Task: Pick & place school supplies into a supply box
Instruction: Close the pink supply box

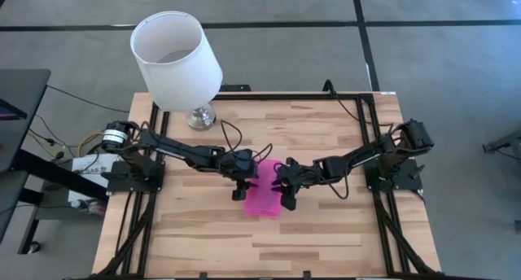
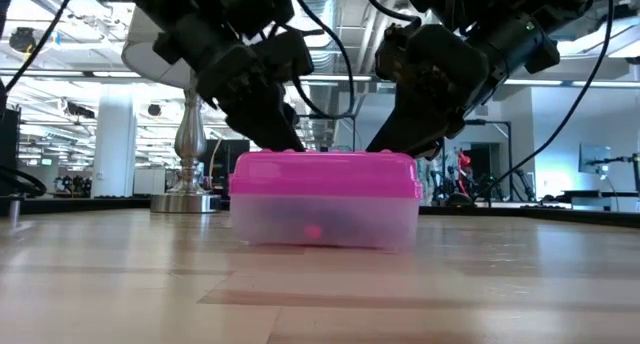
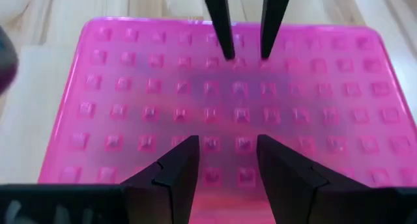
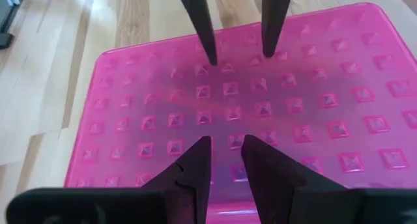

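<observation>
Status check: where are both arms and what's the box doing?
Left gripper and right gripper both down on the supply box's pink lid, jaws apart, nothing held. Box shut, flat on table. Lamp stands clear behind.

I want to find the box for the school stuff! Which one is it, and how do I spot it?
Look at the wooden table, right in the middle where the two dark arms meet. The box sits there between the left pincer and the right pincer. It is flat, with a bumpy bright pink lid and a clear base, unlike the tall white lamp at the back.
</observation>
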`<action>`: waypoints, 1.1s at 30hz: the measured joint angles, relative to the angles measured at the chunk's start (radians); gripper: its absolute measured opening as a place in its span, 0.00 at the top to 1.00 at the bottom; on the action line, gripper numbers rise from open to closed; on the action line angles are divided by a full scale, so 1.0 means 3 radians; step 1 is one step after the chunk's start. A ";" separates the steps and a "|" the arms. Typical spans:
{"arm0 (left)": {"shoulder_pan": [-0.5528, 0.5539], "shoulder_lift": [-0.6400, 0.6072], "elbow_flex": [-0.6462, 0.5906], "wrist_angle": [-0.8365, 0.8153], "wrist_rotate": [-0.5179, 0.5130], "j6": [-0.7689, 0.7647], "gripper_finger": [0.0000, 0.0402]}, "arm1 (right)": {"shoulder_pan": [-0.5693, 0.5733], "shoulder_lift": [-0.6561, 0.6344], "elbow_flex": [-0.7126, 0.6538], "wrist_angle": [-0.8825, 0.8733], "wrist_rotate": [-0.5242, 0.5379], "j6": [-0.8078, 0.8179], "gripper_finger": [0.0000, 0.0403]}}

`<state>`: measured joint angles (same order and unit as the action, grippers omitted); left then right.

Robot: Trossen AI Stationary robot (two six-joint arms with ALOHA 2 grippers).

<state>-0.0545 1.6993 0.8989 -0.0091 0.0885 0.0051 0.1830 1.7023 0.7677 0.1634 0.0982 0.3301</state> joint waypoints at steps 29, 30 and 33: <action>-0.0032 0.0070 -0.0010 0.0106 -0.0226 -0.0081 0.62 | -0.0209 -0.0134 -0.0004 -0.0226 0.0056 0.0005 0.77; -0.0024 0.0070 -0.0010 0.0105 -0.0221 -0.0081 0.62 | -0.0209 -0.0134 -0.0004 -0.0227 0.0051 0.0006 0.77; 0.0005 0.0070 -0.0010 0.0105 -0.0213 -0.0079 0.62 | -0.0187 -0.0135 -0.0004 -0.0223 0.0055 0.0022 0.77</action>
<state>-0.0530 1.7203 0.8959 0.0223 0.0245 -0.0185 0.1269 1.6619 0.7666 0.0965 0.1148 0.3367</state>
